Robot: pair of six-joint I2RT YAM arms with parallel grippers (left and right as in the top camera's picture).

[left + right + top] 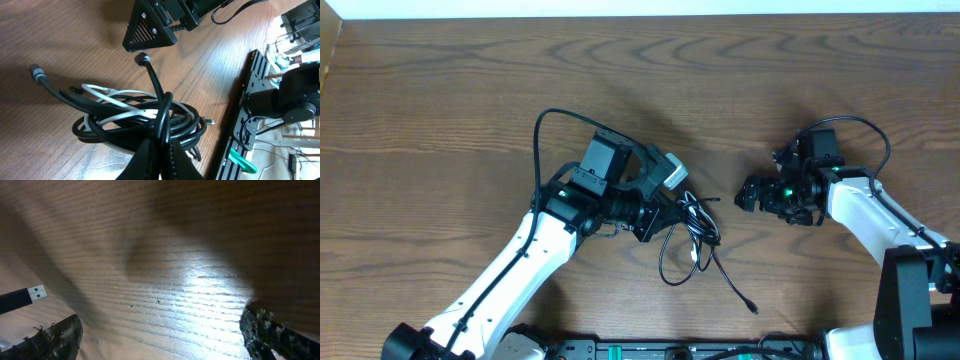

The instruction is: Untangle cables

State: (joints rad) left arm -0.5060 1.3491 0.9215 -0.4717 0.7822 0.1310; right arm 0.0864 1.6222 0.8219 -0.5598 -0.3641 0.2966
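Cables [690,235] are seen from overhead as a tangled bundle held up off the worktop [440,100] by the left hand [658,218]. One loose black end [735,285] is trailed out of the bundle toward the robot's side. The right hand [748,195] is held near the bundle, to its right, without touching it.

From the left wrist, the bundle is shown as looped black cords with a white cable [112,95] threaded through them. A black cable [155,85] is clamped between the closed fingers of the left hand [161,147] and is run up from there to a small plug [142,58]. Another plug [37,74] sticks out in the air at the left.

From the right wrist, the fingers [55,340] of the right hand [160,340] are spread wide apart, with only bare wood between them. A USB plug [36,293] on a black cord is seen at the left edge, apart from the fingers.
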